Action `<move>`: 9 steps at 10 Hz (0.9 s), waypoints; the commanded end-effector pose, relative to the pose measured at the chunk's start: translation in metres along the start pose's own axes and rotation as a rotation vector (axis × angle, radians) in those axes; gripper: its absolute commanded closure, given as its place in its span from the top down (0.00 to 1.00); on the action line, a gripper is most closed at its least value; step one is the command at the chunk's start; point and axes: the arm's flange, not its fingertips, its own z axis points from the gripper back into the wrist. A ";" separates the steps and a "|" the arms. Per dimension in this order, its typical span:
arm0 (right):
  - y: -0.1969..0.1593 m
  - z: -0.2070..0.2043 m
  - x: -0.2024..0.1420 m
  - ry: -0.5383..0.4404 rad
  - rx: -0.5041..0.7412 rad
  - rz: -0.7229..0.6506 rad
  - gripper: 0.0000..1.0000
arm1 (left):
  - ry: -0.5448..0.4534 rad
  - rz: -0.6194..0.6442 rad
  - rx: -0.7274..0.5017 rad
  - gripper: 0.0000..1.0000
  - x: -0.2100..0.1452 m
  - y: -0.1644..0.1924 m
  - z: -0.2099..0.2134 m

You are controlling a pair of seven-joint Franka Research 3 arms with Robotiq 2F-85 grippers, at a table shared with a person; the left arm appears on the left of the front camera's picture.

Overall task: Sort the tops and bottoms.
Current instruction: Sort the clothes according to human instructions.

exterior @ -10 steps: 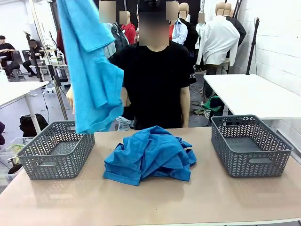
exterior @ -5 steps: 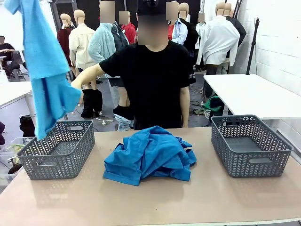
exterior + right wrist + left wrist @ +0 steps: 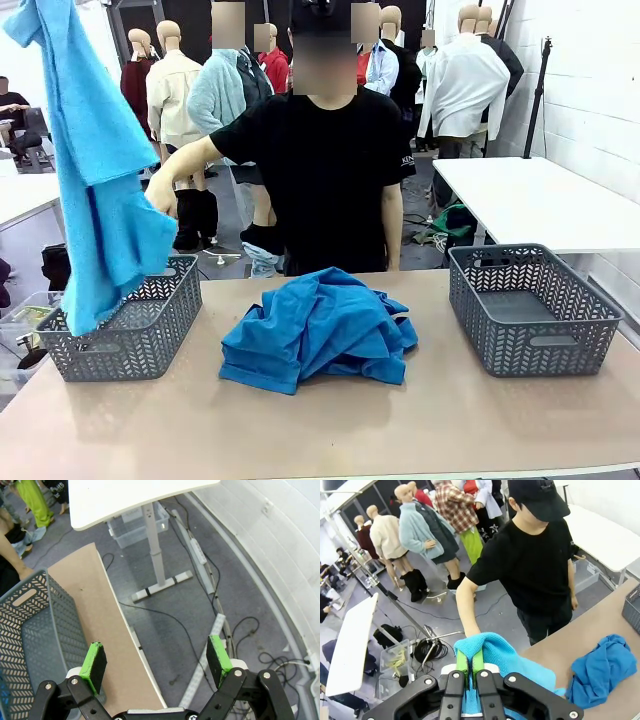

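Blue top [image 3: 95, 170] hangs high over the left basket [image 3: 165, 320], pinched by the left tool [image 3: 470, 661]. It looks soft, light and floppy; grab a bunched edge. Right tool [image 3: 156, 661] is spread wide.

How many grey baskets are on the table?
2. The left basket sits at the table's left end, partly behind the hanging blue shirt. The right basket sits at the right end. None seem hidden.
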 end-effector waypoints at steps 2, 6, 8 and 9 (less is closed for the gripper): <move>-0.001 0.000 -0.001 0.010 0.006 0.000 1.00 | 0.000 0.000 0.000 0.00 0.000 0.000 0.000; -0.001 0.000 -0.001 0.010 0.006 0.000 1.00 | 0.166 0.136 -0.037 0.00 -0.036 0.034 -0.072; -0.001 0.000 -0.001 0.010 0.006 0.000 1.00 | 0.218 0.165 -0.013 0.00 -0.049 0.046 -0.099; -0.001 0.000 -0.001 0.010 0.006 0.000 1.00 | 0.269 0.130 -0.002 0.00 -0.064 0.053 -0.110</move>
